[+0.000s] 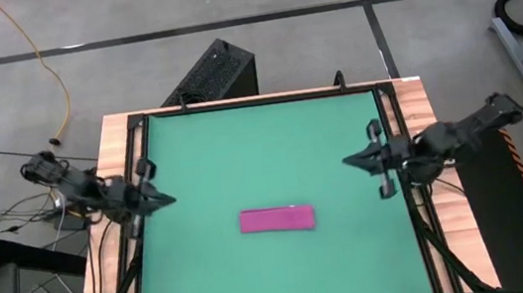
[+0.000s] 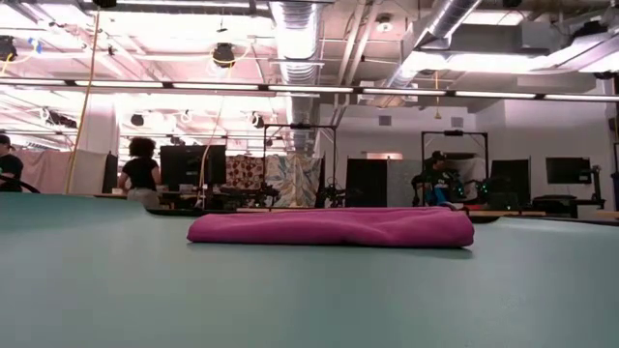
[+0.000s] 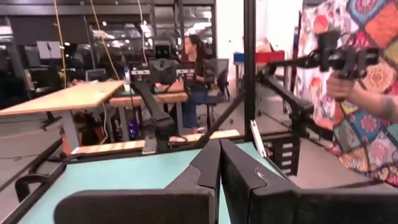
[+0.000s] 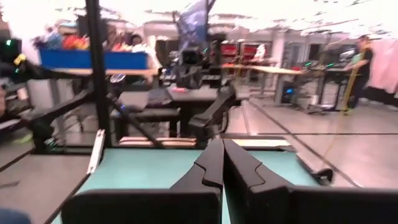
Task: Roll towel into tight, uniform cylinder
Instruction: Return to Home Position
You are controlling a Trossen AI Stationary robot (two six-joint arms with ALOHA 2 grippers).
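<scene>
The magenta towel (image 1: 277, 219) lies rolled into a flat, level roll on the green mat (image 1: 262, 146), near the table's front middle; in the low view the towel (image 2: 331, 226) rests along its whole length. My left gripper (image 1: 166, 200) is shut at the mat's left edge, raised and pointing inward, apart from the towel. My right gripper (image 1: 349, 162) is shut at the mat's right edge, also raised and clear. In the wrist views my left gripper (image 3: 219, 149) and my right gripper (image 4: 222, 147) show fingers closed together with nothing between them.
A black frame (image 1: 256, 103) borders the mat on the wooden table. A black box (image 1: 215, 72) stands on the floor beyond the far edge. People and desks show in the room behind. Bare mat lies all around the towel.
</scene>
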